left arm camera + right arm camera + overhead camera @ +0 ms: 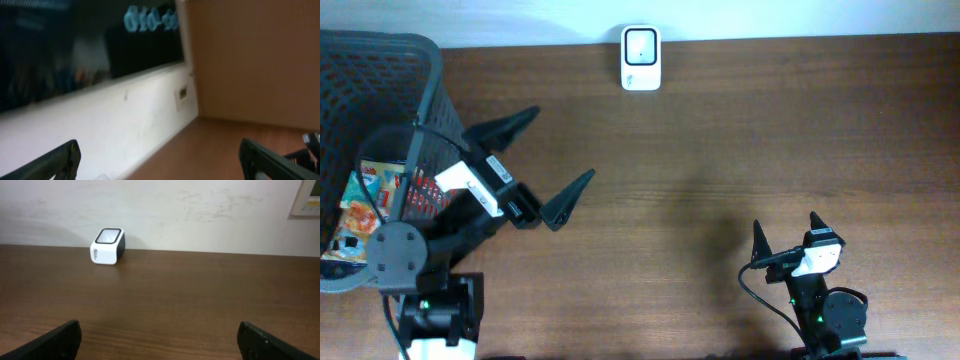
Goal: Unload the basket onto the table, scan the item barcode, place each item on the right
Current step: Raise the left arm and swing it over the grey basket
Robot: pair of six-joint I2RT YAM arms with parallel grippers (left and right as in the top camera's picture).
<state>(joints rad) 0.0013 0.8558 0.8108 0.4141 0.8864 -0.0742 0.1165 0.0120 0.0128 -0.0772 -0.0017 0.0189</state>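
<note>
the colourful printed packet (365, 200) lies inside the dark mesh basket (380, 45) at the left edge of the brown wooden worktop (720, 150), its print too small to read. the left claw (563, 143) hangs wide and empty just beside the basket. the small white scanner box (641, 58) sits at the far edge, its lettering illegible. the right claw (785, 220) is wide and empty, well apart.

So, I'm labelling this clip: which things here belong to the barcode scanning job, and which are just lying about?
Job in hand: scanner; colourful packet in the basket; left claw and right claw, both open and empty.
Just lying about: only the wall plate.
</note>
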